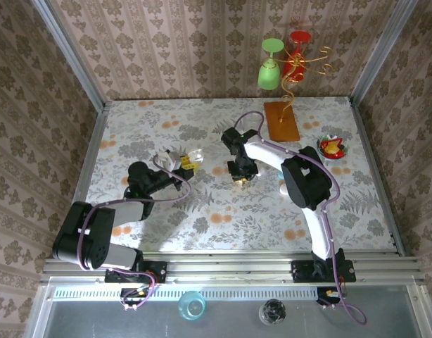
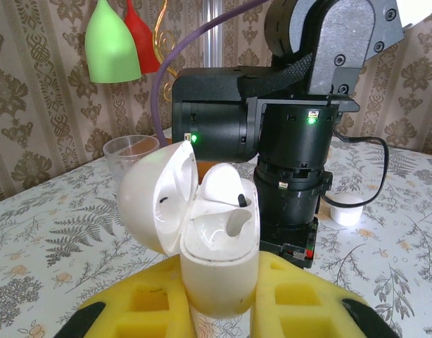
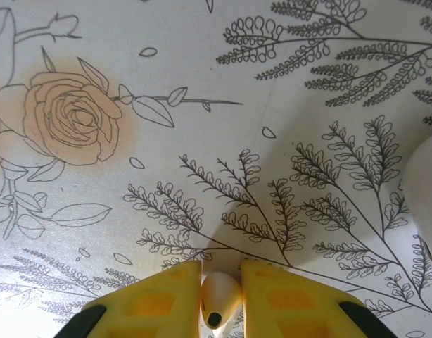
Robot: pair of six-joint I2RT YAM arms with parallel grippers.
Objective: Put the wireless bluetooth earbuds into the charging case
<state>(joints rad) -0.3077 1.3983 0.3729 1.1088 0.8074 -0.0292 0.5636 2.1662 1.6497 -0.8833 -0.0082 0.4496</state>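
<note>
Earbud one, a tiny glossy white plastic earbud [image 3: 219, 297], sits between the yellow pads [image 3: 167, 299] of my right claw [image 3: 221, 269], on the floral-print counter [image 3: 202, 105]. I note my left claw [image 2: 221, 267] clenched around the white pebble-shaped charging case [image 2: 219, 239], held upright, its lid [image 2: 156, 204] hinged open. A second white earbud [image 2: 226, 186] is seated inside.

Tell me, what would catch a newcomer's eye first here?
First comes the open white charging case, gripped upright by the left gripper, with one earbud already in its socket. At mid-table the right gripper points down at the flowered tablecloth, its pads around a loose white earbud. Behind, a green glass and a red glass hang upside down on a wooden-based stand.
</note>
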